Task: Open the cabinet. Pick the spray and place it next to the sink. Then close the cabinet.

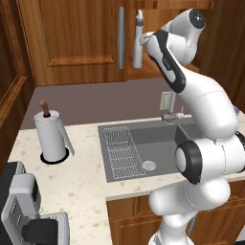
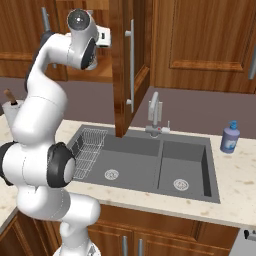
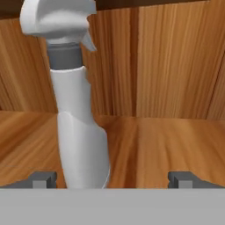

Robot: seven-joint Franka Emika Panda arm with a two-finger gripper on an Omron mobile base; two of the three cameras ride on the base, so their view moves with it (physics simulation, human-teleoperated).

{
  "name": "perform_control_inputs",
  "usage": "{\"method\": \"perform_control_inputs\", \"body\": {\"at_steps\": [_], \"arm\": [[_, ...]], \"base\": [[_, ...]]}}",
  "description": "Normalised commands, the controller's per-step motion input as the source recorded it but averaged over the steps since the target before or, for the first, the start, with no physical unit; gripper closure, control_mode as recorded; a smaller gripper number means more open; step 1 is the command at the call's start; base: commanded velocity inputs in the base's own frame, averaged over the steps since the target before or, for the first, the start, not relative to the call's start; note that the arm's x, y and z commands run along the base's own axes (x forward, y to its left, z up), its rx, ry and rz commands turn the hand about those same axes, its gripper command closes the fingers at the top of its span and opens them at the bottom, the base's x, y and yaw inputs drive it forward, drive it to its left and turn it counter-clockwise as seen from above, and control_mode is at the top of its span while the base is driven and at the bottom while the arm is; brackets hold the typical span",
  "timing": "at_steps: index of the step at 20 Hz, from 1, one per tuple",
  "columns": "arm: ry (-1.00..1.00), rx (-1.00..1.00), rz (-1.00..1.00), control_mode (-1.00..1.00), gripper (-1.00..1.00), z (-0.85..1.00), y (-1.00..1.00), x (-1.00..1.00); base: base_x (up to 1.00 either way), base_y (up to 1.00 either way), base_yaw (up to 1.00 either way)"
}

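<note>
Reaching into the open cabinet [image 2: 125,65] is the step in hand: the right door stands swung out over the sink [image 2: 150,165], the left door is shut, and the spray [image 3: 74,110] waits upright on the wooden shelf inside, near the front of the opening. In the hand view the bottle rises between the two fingertips [image 3: 41,178] but well off centre — close to the left tip, with a broad gap to the right one. The jaws of the gripper [image 3: 112,179] are spread wide and hold nothing.

To do this well, I would judge that the hand should first shift sideways toward the bottle so its body sits midway between the tips; closing as things stand would likely push the spray with one finger before the other arrives and could tip it. The body widens toward the base and narrows under the grey collar, so a grip on the fuller lower section looks the surer choice. The advance should carry the tips fully past the bottle's sides before closing — a shallow pinch on a rounded, smooth surface may squeeze it out. After closing, lift a little clear of the shelf and draw straight back, keeping the trigger head clear of the top edge of the opening and the arm away from the open door.
</note>
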Motion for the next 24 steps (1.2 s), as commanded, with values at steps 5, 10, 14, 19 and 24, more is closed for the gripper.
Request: {"method": "perform_control_inputs", "body": {"at_steps": [5, 10, 14, 19, 24], "arm": [[0.00, 0.00, 0.00, -1.00, -1.00, -0.43, -0.17, 0.16], [-0.04, 0.00, 0.01, -1.00, -1.00, -0.02, 0.04, 0.01], [-0.05, 0.00, 0.00, -1.00, -1.00, 0.10, 0.00, -0.12], [0.00, 0.00, 0.00, -1.00, -1.00, 0.13, 0.00, 0.00], [0.00, -0.02, 0.00, -1.00, -1.00, 0.22, 0.02, 0.00]], "base": [[0.00, 0.00, 0.00], [0.00, 0.00, 0.00], [0.00, 0.00, 0.00], [0.00, 0.00, 0.00], [0.00, 0.00, 0.00]]}}
